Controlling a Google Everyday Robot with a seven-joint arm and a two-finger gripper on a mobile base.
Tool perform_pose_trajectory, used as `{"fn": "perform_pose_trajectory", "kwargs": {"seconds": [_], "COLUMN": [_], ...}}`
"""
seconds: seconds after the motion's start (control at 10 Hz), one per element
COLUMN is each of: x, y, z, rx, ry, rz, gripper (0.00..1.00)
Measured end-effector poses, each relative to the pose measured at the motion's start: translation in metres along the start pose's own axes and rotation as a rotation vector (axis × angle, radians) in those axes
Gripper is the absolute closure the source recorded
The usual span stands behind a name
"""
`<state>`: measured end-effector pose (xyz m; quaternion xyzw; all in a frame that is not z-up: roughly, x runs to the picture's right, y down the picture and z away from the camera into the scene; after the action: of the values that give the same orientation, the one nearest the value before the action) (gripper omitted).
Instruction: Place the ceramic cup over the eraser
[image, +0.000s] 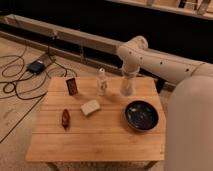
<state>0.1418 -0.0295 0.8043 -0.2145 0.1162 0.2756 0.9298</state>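
On the wooden table (100, 140) the wide dark bowl (141, 115) sits front right, contents unclear. Behind it the gripper (128, 76) hangs shut in the air. A clear bottle (102, 81) stands just left; the eraser (90, 107) lies nearer me.

The gripper, tall, pale and shut, hangs in the air, no cup seen between the fingers. The eraser (90, 107) (a pale block) lies flat, well left of them.
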Motion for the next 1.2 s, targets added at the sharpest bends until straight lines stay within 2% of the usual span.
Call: {"fn": "perform_pose_trajectory", "kwargs": {"seconds": [0.3, 0.5, 0.9, 1.2], "x": [0.005, -0.003, -0.059, -0.096], "y": [0.047, 0.080, 0.145, 0.172], "z": [-0.020, -0.026, -0.034, -0.044], "rx": [-0.032, -0.061, -0.104, -0.104], "ry": [0.014, 0.006, -0.040, -0.071], "rz": [-0.069, -0.132, -0.327, -0.441], "gripper": [1.00, 1.00, 1.00, 1.00]}}
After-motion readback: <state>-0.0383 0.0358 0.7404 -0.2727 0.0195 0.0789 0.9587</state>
